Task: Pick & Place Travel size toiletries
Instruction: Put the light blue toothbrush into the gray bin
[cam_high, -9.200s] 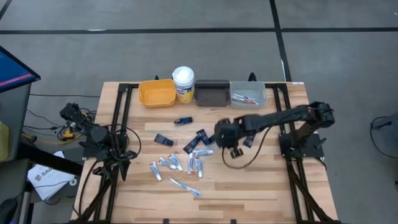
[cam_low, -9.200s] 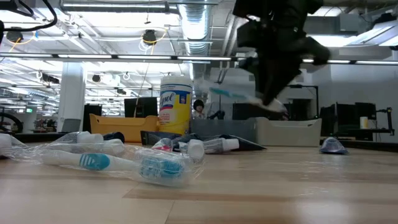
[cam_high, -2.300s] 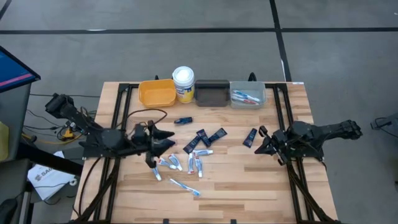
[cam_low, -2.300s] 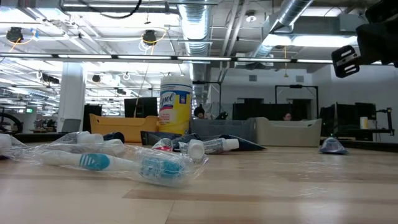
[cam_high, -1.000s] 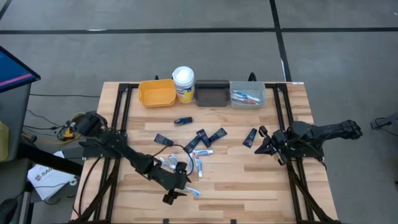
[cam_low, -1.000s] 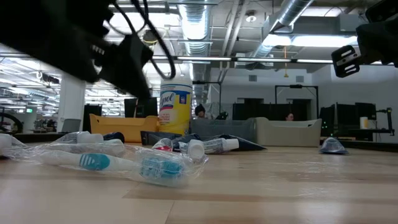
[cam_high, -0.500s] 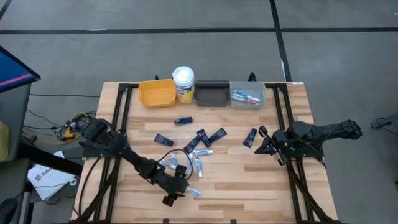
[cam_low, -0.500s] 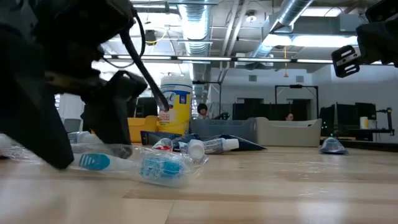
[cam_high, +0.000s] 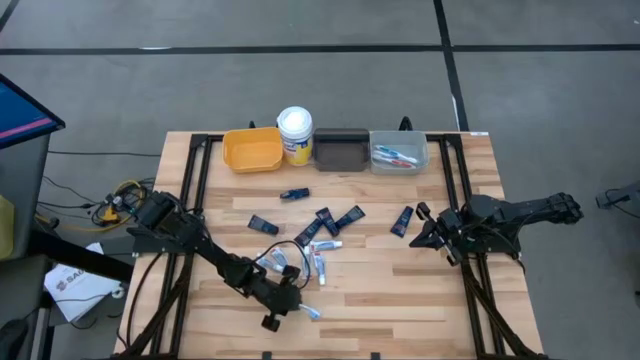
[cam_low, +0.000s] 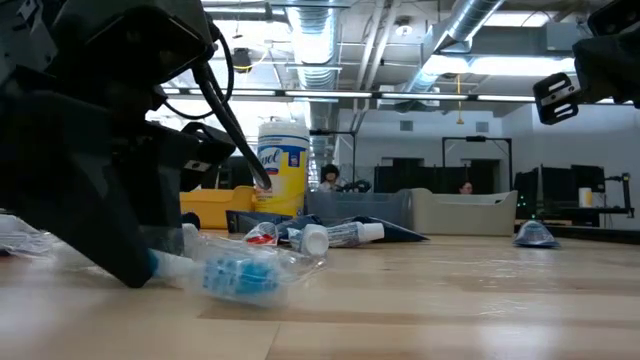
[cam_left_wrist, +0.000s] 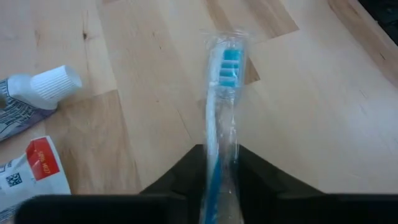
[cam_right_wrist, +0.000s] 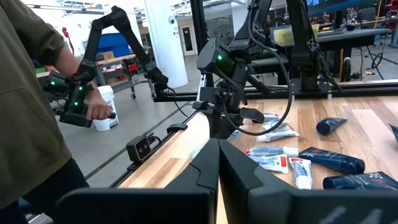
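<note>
White-blue toothbrush (cam_left_wrist: 222, 112) in clear wrap, pinched by left tool (cam_left_wrist: 219, 163).

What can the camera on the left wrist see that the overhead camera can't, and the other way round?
Only the left wrist view shows the close detail: the wrapped toothbrush lying between the left gripper's jaws, its blue bristle head pointing away, and a white tube with its ribbed cap beside it.

Only the high view shows the whole table: the yellow bin, dark bin and grey bin along the far edge, the scattered navy tubes, and the right gripper waiting at the right side.

Both show the left gripper at the toothbrush near the front edge.
</note>
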